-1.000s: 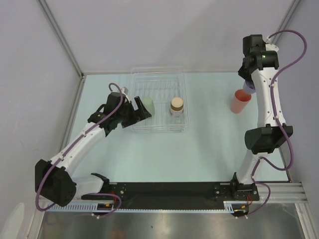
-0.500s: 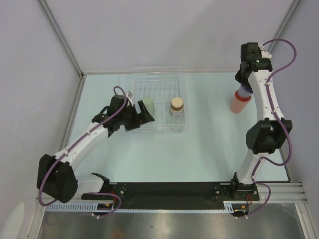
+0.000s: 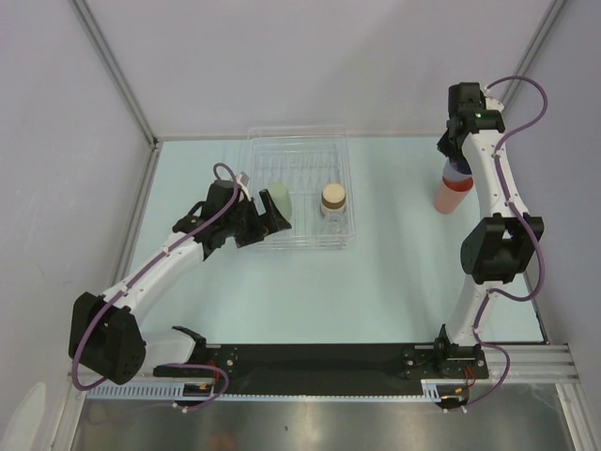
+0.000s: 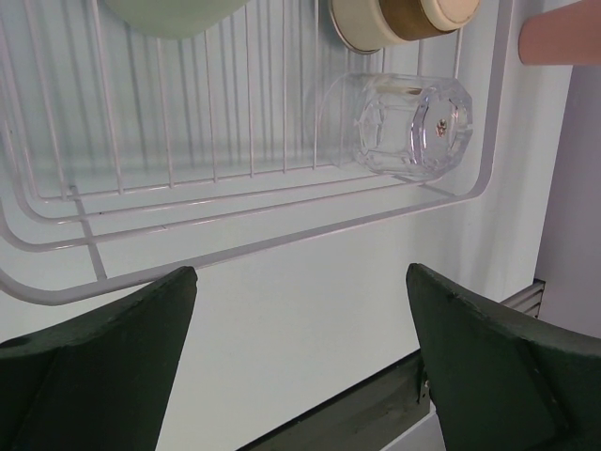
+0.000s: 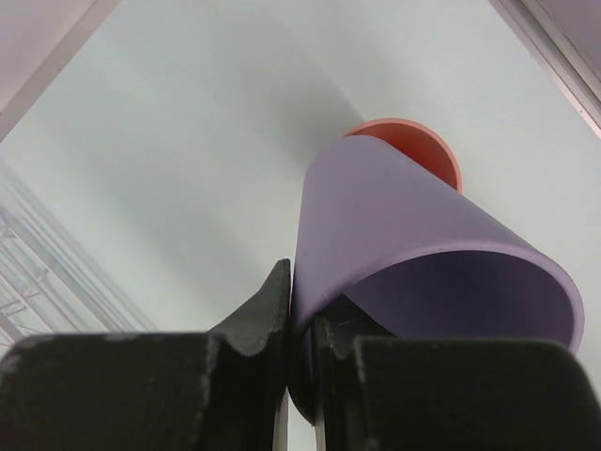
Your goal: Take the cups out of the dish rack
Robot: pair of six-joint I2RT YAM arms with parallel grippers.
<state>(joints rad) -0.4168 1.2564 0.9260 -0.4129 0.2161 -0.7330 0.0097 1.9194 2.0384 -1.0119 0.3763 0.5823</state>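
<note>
The clear dish rack (image 3: 300,246) sits at the table's middle back. In it are a pale green cup (image 3: 279,201), a clear cup and a tan-and-brown cup. My left gripper (image 3: 267,218) is open and empty at the rack's near left side, close to the green cup. In the left wrist view the rack's slats (image 4: 188,178), the clear cup (image 4: 404,122) and the green cup (image 4: 174,11) lie beyond my left gripper (image 4: 300,362). My right gripper (image 3: 457,158) is shut on the lavender cup (image 5: 413,235), held over the salmon-pink cup (image 3: 453,194), whose end (image 5: 413,141) shows past it.
Grey walls close off the left, back and right sides. The table's back right corner lies just behind the pink cup. A black rail (image 3: 319,362) with the arm bases runs along the near edge.
My left gripper barely moved, staying by the green cup at the rack's side. My right gripper moved down with the lavender cup, bringing it closer to the pink cup's top.
</note>
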